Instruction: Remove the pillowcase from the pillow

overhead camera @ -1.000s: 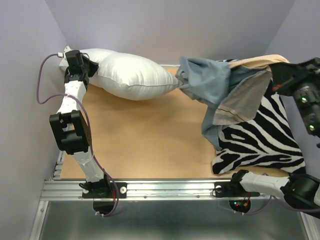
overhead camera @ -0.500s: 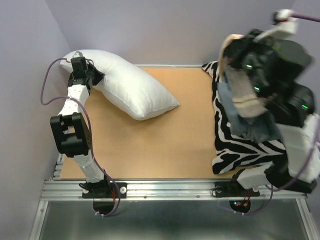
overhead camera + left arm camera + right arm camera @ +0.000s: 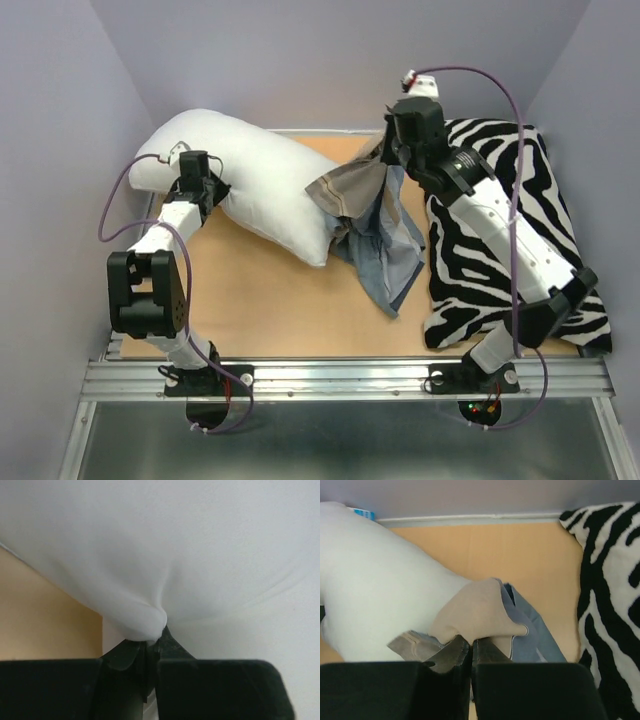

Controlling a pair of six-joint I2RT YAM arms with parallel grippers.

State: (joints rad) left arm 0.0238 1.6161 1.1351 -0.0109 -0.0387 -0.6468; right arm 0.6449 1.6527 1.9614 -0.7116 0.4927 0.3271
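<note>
1. Surface: the tan wooden surface (image 3: 270,290) carries all items.

2. Pillow: the plump white rectangular fabric pillow (image 3: 265,185) lies on the far left part of the surface, angled from the far left corner toward the centre. It is bare, and its cover is wrinkled.

3. Cushion: the black-and-white zebra-print cushion (image 3: 570,200) lies flat along the right side.

4. Pillowcase: the crumpled blue-grey fabric pillowcase (image 3: 385,240) is off the pillow. It sits between the pillow and the cushion and touches the pillow's right end. A tan panel shows at the raised top, and dusty blue folds trail down onto the surface.

5. Right gripper (image 3: 471,647): its jaws are clamped together on the tan upper edge of the pillowcase.

6. Left gripper (image 3: 152,640): its jaws are nearly together, pinching a small fold of the pillow's white fabric at the tips.
</note>
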